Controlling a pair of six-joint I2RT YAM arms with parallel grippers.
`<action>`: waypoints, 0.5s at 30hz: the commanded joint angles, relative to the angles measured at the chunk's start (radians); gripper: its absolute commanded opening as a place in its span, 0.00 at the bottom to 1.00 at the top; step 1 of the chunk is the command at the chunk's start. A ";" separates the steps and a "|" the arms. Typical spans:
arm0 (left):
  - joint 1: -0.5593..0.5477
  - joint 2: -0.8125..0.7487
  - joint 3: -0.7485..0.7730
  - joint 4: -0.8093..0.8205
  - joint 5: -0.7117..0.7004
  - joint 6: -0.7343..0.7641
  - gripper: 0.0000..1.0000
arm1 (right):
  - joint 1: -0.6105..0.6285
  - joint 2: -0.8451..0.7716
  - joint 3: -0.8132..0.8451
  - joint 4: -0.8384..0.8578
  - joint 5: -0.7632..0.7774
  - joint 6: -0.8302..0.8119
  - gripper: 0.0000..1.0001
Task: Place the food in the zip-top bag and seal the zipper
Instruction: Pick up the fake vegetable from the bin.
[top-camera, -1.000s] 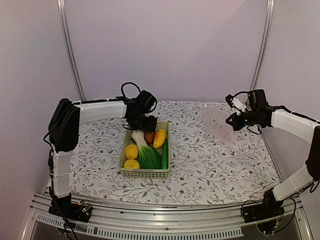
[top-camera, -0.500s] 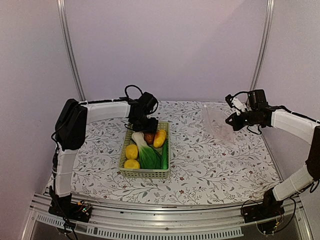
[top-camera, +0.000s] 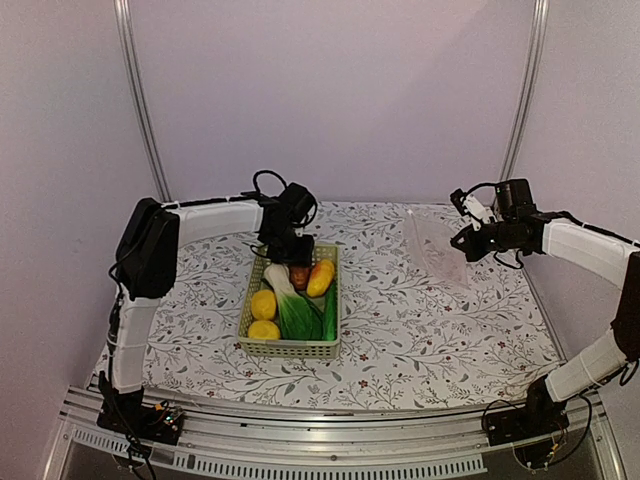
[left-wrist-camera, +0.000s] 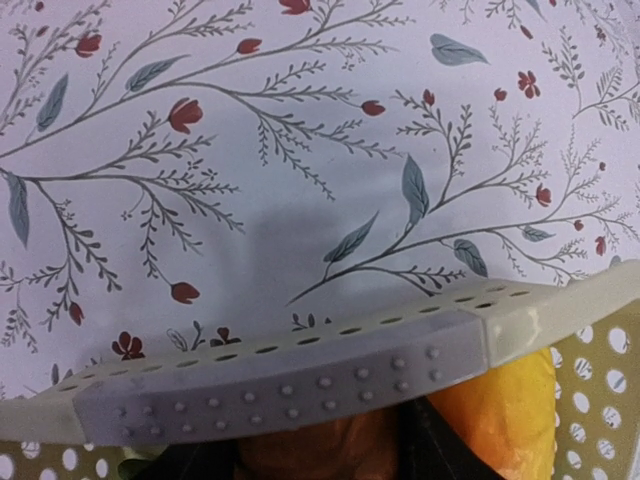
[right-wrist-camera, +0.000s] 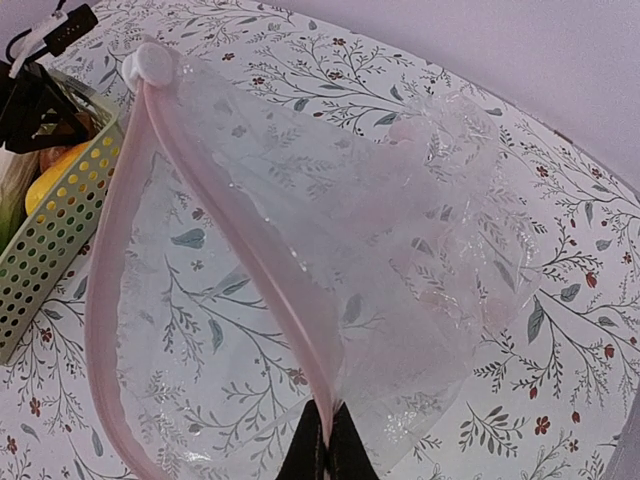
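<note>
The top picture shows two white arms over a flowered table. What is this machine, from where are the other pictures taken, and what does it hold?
It is a robot: two jointed arms, each ending in a two-finger gripper. The top picture comes from a fixed camera above; the other two from cameras on the wrists. On the flowered tablecloth stands a pale green lattice basket of toy produce. The left gripper reaches into it, around a small brown-orange piece; whether it grips is unclear. The right gripper pinches a transparent crinkly plastic bag.

No text, label, brand, number or sign is readable anywhere.
</note>
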 joint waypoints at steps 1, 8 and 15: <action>0.004 -0.081 -0.016 -0.039 -0.011 0.004 0.38 | 0.000 -0.011 -0.014 0.000 -0.018 -0.006 0.00; -0.006 -0.228 -0.062 0.021 -0.041 0.008 0.33 | 0.000 -0.005 -0.013 -0.001 -0.019 -0.006 0.00; -0.050 -0.416 -0.185 0.210 -0.059 0.045 0.32 | 0.000 -0.008 0.043 -0.064 -0.032 -0.006 0.00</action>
